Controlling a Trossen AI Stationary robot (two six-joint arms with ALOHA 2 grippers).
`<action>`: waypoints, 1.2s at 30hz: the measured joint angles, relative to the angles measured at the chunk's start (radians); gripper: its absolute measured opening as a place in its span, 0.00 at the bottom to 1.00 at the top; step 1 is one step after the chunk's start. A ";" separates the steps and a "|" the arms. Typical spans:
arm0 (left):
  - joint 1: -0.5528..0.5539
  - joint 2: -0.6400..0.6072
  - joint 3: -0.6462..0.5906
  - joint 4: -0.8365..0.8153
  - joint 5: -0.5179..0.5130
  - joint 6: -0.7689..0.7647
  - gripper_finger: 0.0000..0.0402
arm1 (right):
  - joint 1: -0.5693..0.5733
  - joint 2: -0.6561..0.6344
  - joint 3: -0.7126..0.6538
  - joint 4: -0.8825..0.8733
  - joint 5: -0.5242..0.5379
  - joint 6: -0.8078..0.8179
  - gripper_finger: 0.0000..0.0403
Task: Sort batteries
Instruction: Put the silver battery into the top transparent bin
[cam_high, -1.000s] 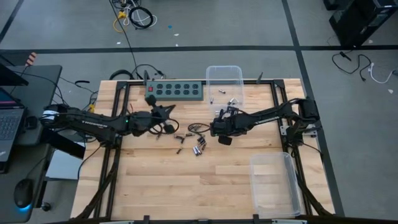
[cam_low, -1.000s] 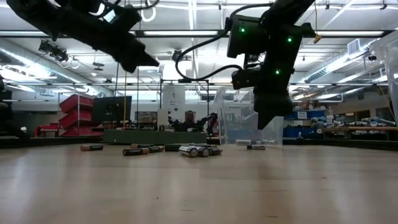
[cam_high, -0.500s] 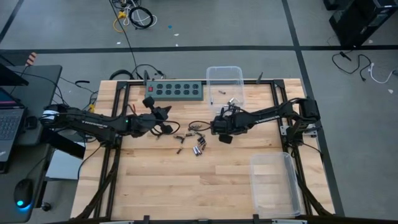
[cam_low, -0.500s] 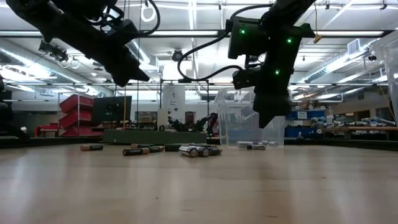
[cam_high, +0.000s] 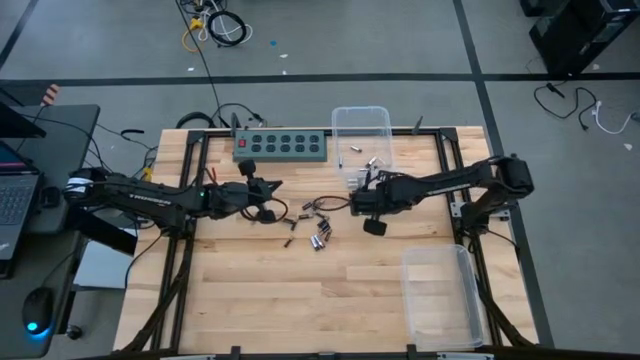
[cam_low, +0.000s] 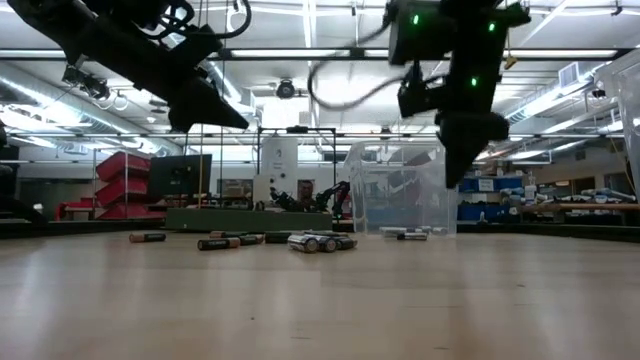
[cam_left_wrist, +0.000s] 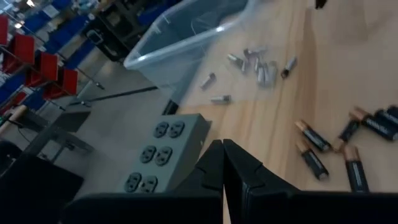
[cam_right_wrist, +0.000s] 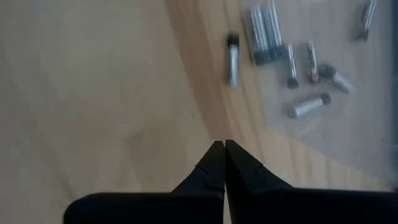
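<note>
Several dark batteries (cam_high: 316, 232) lie loose on the table's middle, a low row in the low view (cam_low: 318, 241) and brown-tipped cells in the left wrist view (cam_left_wrist: 318, 150). Silvery batteries (cam_right_wrist: 266, 28) lie in the clear bin (cam_high: 361, 128) at the far edge, and the left wrist view (cam_left_wrist: 260, 65) shows them too. My left gripper (cam_high: 272, 189) hangs shut above the table, left of the loose batteries; its fingers (cam_left_wrist: 222, 163) meet with nothing between them. My right gripper (cam_high: 362, 204) is shut in the air between the loose batteries and the bin, fingers (cam_right_wrist: 224, 157) together.
A green power strip (cam_high: 281, 145) sits at the far edge, left of the bin (cam_left_wrist: 163, 146). A second clear bin (cam_high: 441, 296) stands at the near right corner. Black cables (cam_high: 318, 206) hang from the grippers above the table. Bare wood fills the near half.
My right gripper has risen and moved toward the table's right edge, staying shut. My left gripper has dipped slightly and kept shut. The batteries lie where they were.
</note>
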 joint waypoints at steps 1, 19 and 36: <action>0.000 0.000 0.000 -0.002 0.000 0.000 0.00 | 0.011 -0.015 -0.007 0.040 -0.001 -0.003 0.00; 0.000 -0.011 0.000 -0.109 -0.006 -0.001 0.00 | 0.073 0.139 -0.164 0.476 0.276 -0.072 0.00; 0.000 -0.011 0.000 -0.152 -0.014 -0.026 0.00 | -0.031 0.195 -0.164 0.495 0.257 -0.056 0.00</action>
